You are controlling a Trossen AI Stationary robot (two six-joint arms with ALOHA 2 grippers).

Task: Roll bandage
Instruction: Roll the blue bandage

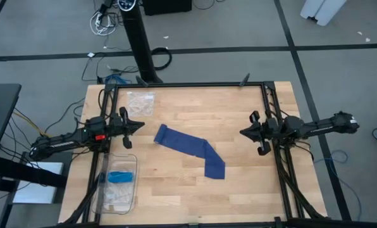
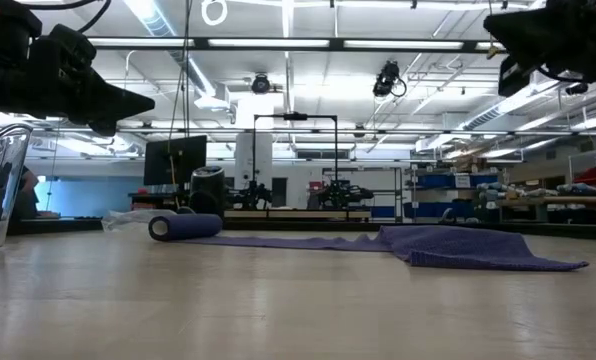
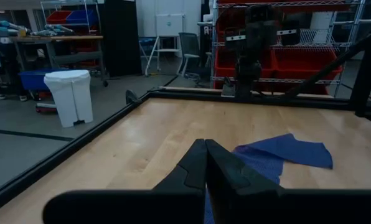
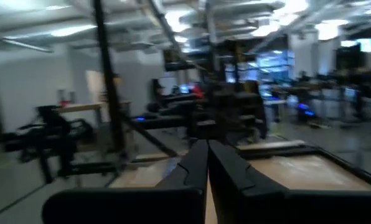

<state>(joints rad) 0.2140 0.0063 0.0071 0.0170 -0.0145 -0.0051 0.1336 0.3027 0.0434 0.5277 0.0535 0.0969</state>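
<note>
bandage [image 1: 190, 149] lies mid-table, a flat navy band kinked toward the near right, its far-left end showing a small roll in the low view, so rolling is only begun. left gripper [image 1: 140, 124] at the left edge and right gripper [image 1: 242, 132] at the right hang closed, empty, clear of it.

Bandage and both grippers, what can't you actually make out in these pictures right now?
- Bandage: high view hides how far the end is rolled; only the low view shows a small roll.
- Left wrist view: left gripper covers the near bandage.
- Right wrist view: motion blur; bandage not seen past right gripper.
</note>
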